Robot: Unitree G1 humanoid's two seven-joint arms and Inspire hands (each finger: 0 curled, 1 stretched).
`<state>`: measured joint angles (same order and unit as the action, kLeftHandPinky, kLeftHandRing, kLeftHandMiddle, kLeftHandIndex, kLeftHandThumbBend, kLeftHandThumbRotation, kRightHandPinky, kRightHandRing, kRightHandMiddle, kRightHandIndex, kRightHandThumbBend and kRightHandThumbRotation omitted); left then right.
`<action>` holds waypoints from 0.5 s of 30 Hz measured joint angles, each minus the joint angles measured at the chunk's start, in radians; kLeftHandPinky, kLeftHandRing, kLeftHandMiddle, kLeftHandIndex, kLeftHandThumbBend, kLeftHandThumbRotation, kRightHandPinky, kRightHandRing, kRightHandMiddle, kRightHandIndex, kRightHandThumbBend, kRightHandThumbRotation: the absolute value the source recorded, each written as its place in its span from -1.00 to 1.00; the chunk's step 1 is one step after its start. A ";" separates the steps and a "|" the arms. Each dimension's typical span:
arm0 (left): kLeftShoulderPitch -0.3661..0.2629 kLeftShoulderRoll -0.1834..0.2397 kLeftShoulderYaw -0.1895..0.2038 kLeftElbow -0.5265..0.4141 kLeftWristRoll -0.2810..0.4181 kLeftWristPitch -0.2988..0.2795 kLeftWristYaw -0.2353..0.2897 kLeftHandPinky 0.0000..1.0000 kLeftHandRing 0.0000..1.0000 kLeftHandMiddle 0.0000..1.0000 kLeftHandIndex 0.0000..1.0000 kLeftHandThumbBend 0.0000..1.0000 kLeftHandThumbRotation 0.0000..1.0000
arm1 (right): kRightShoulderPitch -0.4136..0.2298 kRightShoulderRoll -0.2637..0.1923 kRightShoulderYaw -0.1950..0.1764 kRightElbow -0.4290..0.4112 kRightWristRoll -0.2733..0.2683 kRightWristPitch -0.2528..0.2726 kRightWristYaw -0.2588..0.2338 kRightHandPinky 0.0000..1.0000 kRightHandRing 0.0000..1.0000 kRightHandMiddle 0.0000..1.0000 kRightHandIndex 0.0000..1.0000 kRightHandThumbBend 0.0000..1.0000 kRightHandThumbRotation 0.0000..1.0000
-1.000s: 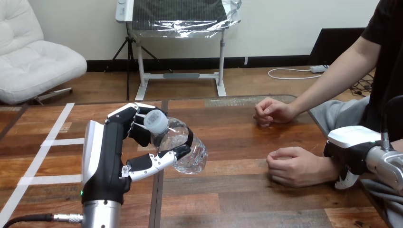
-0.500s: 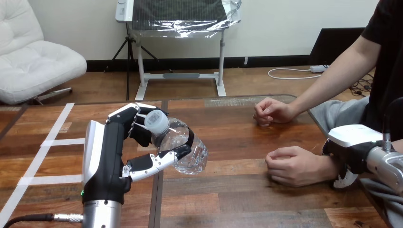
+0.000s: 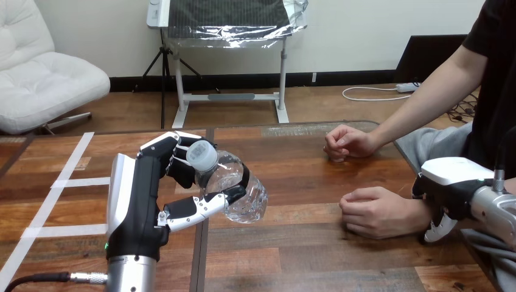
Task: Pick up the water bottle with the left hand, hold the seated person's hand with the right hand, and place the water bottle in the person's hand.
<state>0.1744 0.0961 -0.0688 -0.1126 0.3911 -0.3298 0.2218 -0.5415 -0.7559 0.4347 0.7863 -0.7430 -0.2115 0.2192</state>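
Observation:
My left hand [image 3: 137, 194] is shut on a clear water bottle [image 3: 238, 193] with a pale cap [image 3: 201, 154], fingers behind its neck and thumb across its body. The bottle is tilted, cap toward me, and held above the wooden table [image 3: 292, 261] left of centre. At the right edge my right hand [image 3: 455, 184] sits over the person's wrist, with a curled finger [image 3: 437, 229] showing below it. The person's nearer hand [image 3: 374, 212] rests on the table as a loose fist, well right of the bottle. The farther hand [image 3: 347, 143] lies curled near the table's back edge.
White tape strips [image 3: 67, 182] cross the table's left part. A dark seam [image 3: 201, 255] runs front to back down the table under the bottle. Bare wood lies between the bottle and the person's nearer hand.
My right hand has shifted slightly to the right along the person's wrist. The bottle and my left hand have hardly moved.

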 measured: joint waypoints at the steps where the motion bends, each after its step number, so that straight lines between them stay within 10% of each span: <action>1: -0.001 -0.001 0.000 0.000 0.000 0.000 -0.001 -0.31 -0.24 -0.13 -0.01 0.17 -1.00 | 0.002 0.000 -0.003 -0.002 0.001 -0.002 0.000 -0.64 -0.45 -0.25 -0.26 0.36 -1.00; 15: -0.024 -0.018 -0.002 0.000 0.000 0.014 -0.009 -0.25 -0.22 -0.13 -0.01 0.16 -1.00 | 0.023 -0.024 -0.039 -0.039 0.022 -0.039 -0.007 -0.70 -0.53 -0.35 -0.33 0.42 -1.00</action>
<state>0.1499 0.0786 -0.0709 -0.1122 0.3908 -0.3154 0.2124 -0.5183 -0.7802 0.3961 0.7469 -0.7210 -0.2503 0.2117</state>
